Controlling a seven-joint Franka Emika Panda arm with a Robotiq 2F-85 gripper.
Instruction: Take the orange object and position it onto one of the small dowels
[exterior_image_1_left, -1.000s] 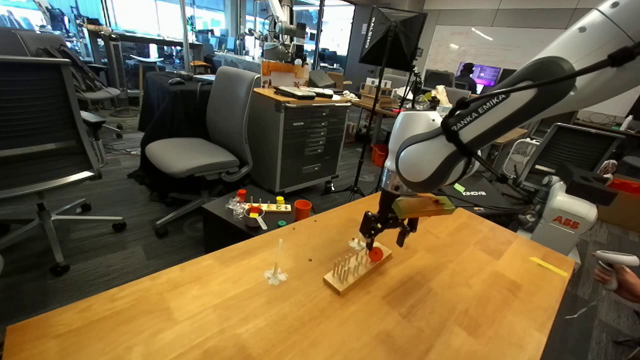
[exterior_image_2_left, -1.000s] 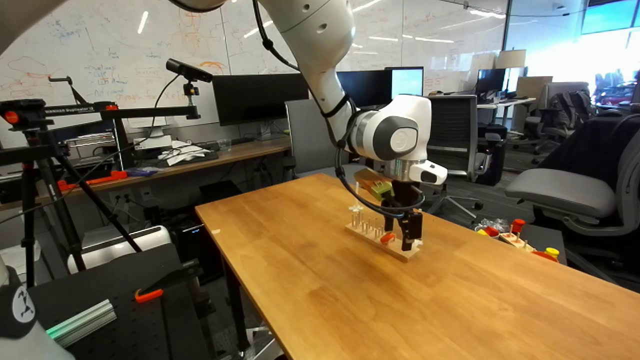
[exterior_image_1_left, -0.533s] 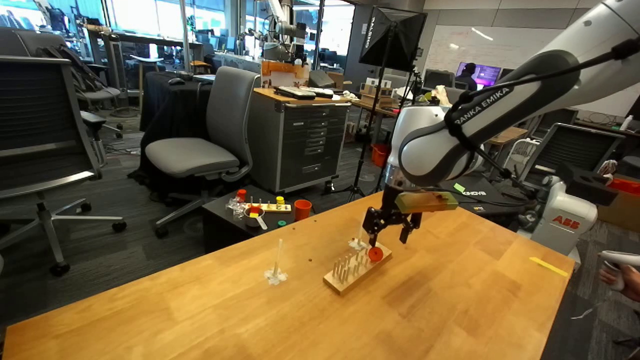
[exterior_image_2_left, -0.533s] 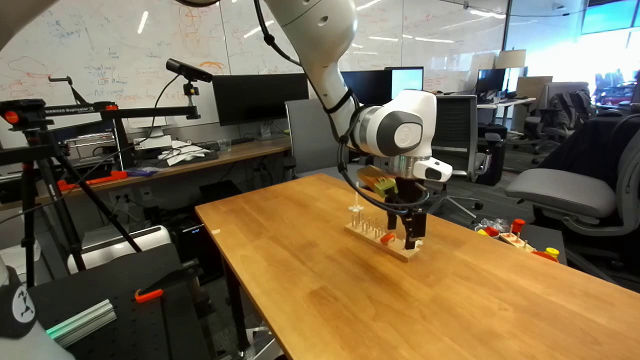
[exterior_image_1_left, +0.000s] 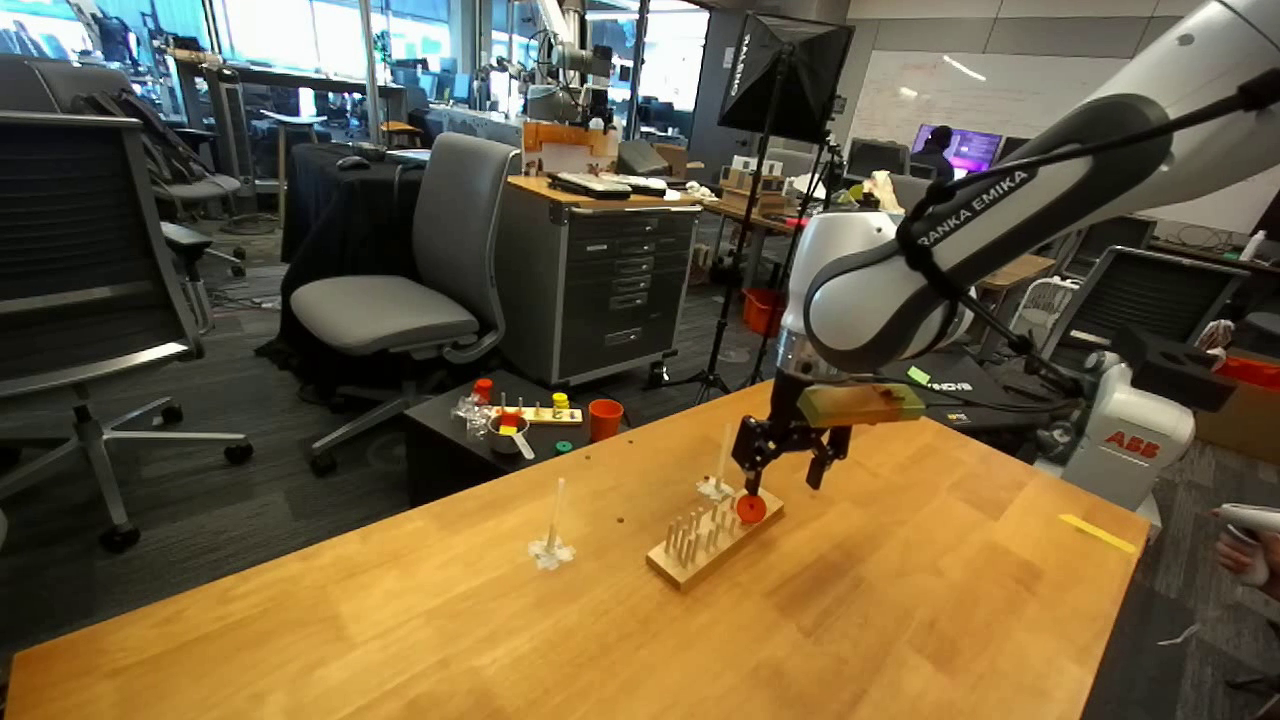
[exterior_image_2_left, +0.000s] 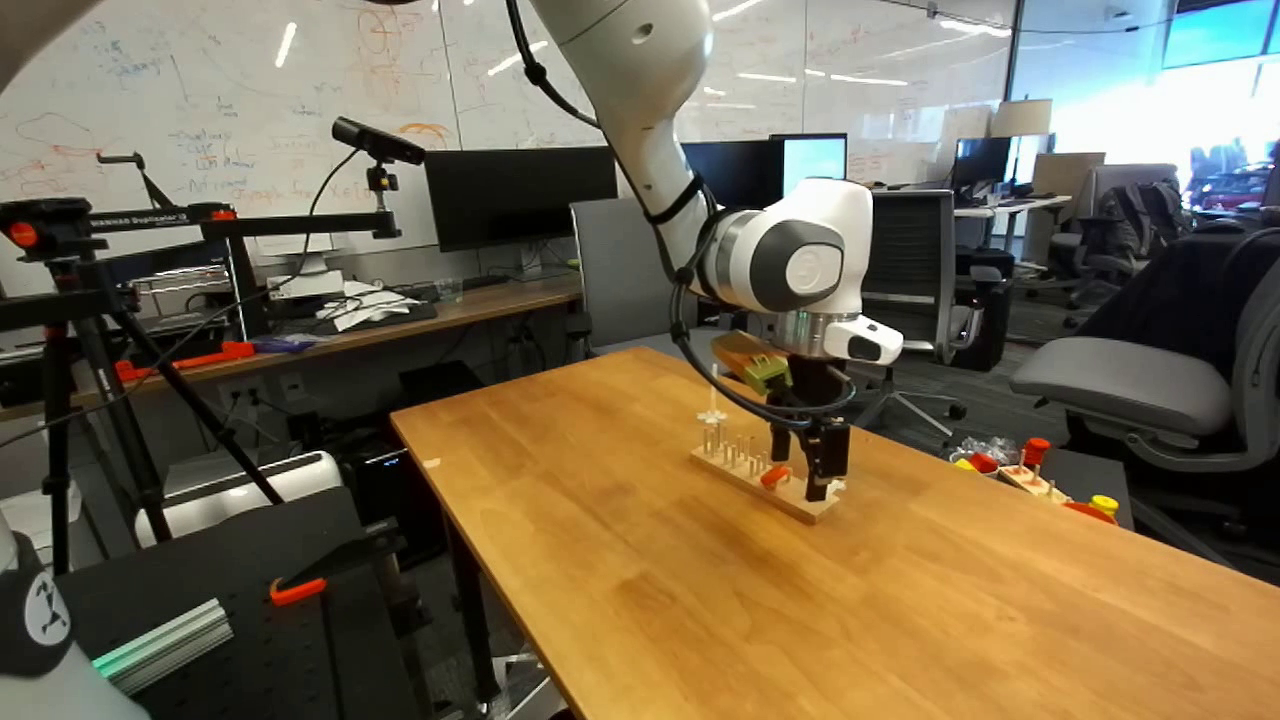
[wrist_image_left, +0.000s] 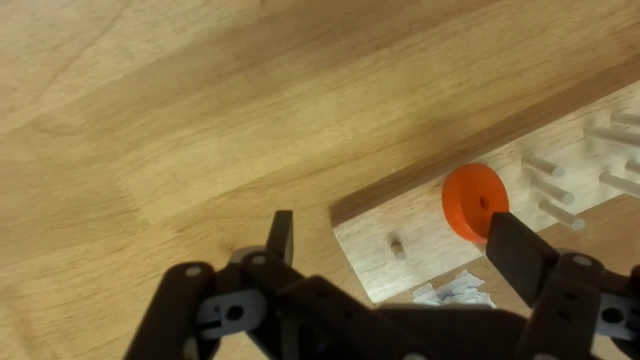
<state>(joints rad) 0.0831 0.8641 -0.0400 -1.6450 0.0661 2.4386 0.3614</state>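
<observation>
The orange object (wrist_image_left: 472, 200), a small round disc with a centre hole, stands tilted on the light-wood base (wrist_image_left: 430, 260) in the wrist view. It shows in both exterior views (exterior_image_1_left: 751, 509) (exterior_image_2_left: 774, 476). Small dowels (wrist_image_left: 554, 191) stand in rows to one side of it, also seen in both exterior views (exterior_image_1_left: 690, 538) (exterior_image_2_left: 735, 450). A lone short dowel (wrist_image_left: 398, 249) stands near the base's end. My gripper (wrist_image_left: 392, 216) is open and empty above that end. One fingertip overlaps the disc's edge in the wrist view; whether they touch I cannot tell.
A tall thin rod (exterior_image_1_left: 722, 455) on a taped foot stands just behind the base. Another rod (exterior_image_1_left: 555, 515) stands farther left on the wooden table (exterior_image_1_left: 450, 620). A low black side table beyond holds an orange cup (exterior_image_1_left: 605, 420) and small coloured pieces.
My open gripper has hardly moved. The orange object and the base have not moved.
</observation>
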